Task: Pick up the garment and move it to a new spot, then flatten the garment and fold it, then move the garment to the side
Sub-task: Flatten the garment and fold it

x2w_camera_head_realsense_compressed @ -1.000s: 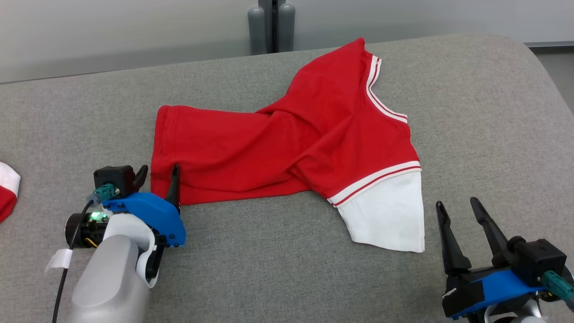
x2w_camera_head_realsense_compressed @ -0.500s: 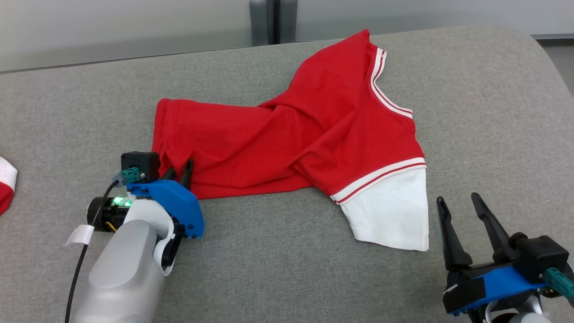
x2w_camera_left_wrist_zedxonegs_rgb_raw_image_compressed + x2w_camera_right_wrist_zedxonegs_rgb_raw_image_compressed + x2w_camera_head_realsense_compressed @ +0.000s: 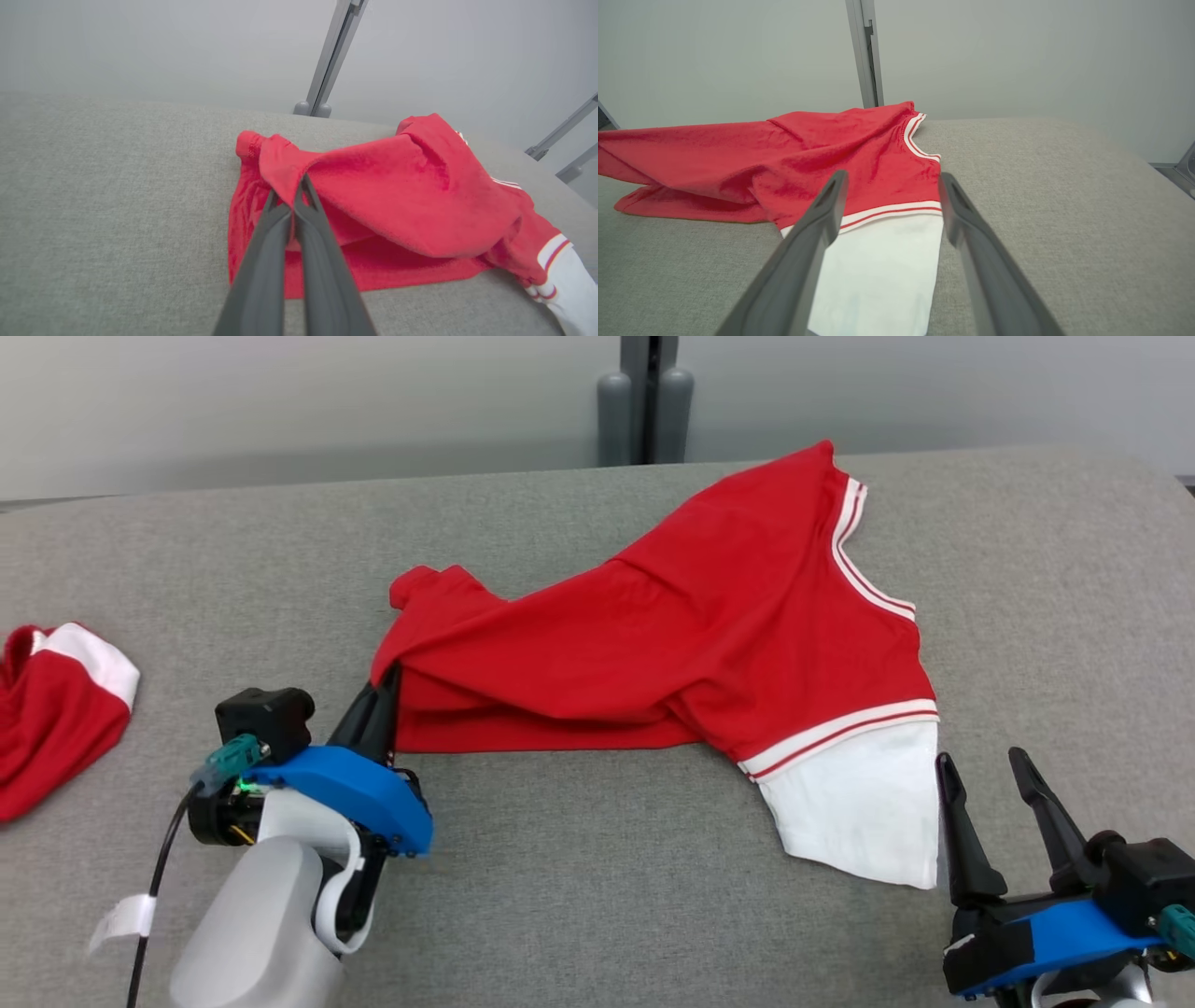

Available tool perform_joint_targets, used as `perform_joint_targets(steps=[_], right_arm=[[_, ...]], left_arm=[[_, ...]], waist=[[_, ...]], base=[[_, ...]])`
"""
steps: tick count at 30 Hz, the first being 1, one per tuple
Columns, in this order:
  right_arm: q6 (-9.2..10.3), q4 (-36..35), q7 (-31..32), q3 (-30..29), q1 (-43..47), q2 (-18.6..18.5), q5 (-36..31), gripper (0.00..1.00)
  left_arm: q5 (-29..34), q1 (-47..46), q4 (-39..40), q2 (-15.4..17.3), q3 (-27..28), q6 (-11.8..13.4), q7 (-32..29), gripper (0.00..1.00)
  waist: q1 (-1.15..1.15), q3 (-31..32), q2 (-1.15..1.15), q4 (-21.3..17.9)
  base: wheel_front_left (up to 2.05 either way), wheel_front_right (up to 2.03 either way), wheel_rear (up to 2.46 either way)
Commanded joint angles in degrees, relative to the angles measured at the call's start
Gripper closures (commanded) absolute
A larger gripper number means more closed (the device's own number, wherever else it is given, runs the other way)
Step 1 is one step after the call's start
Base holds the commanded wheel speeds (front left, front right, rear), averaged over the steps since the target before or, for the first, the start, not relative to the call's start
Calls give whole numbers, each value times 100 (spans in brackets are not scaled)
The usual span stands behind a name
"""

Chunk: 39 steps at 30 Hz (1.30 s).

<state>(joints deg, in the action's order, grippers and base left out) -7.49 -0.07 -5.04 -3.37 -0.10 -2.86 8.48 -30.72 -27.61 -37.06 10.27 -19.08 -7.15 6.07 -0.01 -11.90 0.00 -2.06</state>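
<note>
- a red garment (image 3: pixel 709 644) with a white sleeve (image 3: pixel 859 803) lies crumpled across the middle of a grey padded table (image 3: pixel 560 877).
- toward the table's left, the left gripper (image 3: pixel 381 695) is pinched closed on the garment's hem corner, which is held up off the table.
- at the table's near right, the right gripper (image 3: pixel 982 763) is spread wide and empty, just beside the sleeve.
- the cloth looks light, soft and limp, and will likely sag and bunch; a second hold on the sleeve end seems best.

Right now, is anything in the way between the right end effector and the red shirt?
No, nothing visible. The open right end effector is right beside the white sleeve of the red shirt.
</note>
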Motion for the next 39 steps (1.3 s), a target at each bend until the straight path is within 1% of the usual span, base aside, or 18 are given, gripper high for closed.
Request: perform_joint_targets(steps=[1,4,9,12,14,16,20,22,27,29,30,34,35,38,39], right_arm=[[-1,-24,14,-41,56,-7,-2,0],[-1,-33,11,-109,109,-6,-3,0],[-1,-67,32,-176,153,-7,-2,0],[-1,-73,31,-191,151,-7,14,0],[-1,-61,42,-159,116,-7,19,0],[-1,-44,43,-138,82,-7,29,0],[-1,-13,26,-89,71,-7,50,0],[-1,-2,20,-84,80,-7,56,0],[-1,2,14,-132,142,-7,64,0],[-2,-3,25,-145,157,-7,56,0],[-1,-18,46,-154,165,-7,51,0],[-1,-55,73,-173,188,-7,56,0],[-1,-65,67,-180,196,-7,58,0],[-1,-83,73,-179,167,-7,51,0],[-1,-84,75,-170,138,-7,47,0]], left_arm=[[-70,233,500,20,21,64,-87,100],[-116,612,1446,74,-2,178,-248,100],[-28,1034,2997,137,-53,466,-439,100],[148,1039,3499,156,-135,610,-471,100],[332,933,3559,195,-221,701,-542,100],[410,813,3554,107,-279,790,-544,100],[477,745,3477,19,-346,883,-595,100],[480,763,3453,18,-348,917,-621,100],[232,1064,3430,14,-322,1002,-912,100],[130,1295,3492,105,-306,1032,-1120,100],[33,1579,3619,225,-278,1122,-1380,100],[-134,2214,3981,519,-221,1392,-1973,100],[-170,2322,4069,549,-218,1442,-2083,100],[-127,2428,4041,683,-186,1513,-2174,100],[-110,2404,3940,669,-183,1530,-2143,100]], waist=[[1,65,0,74],[1,149,0,185],[1,265,0,343],[1,303,0,421],[1,311,0,436],[1,327,0,436],[1,370,0,372],[1,382,0,345],[1,404,0,265],[1,403,0,242],[1,390,0,214],[1,357,0,178],[1,341,0,180],[1,280,0,181],[1,264,0,177]], base=[[0,0,0],[0,0,0],[0,0,0],[0,0,0],[0,0,0],[0,0,0],[0,0,0],[0,0,0],[0,0,0],[0,0,0],[0,0,0],[0,0,0],[0,0,0],[0,0,0],[0,0,0]])
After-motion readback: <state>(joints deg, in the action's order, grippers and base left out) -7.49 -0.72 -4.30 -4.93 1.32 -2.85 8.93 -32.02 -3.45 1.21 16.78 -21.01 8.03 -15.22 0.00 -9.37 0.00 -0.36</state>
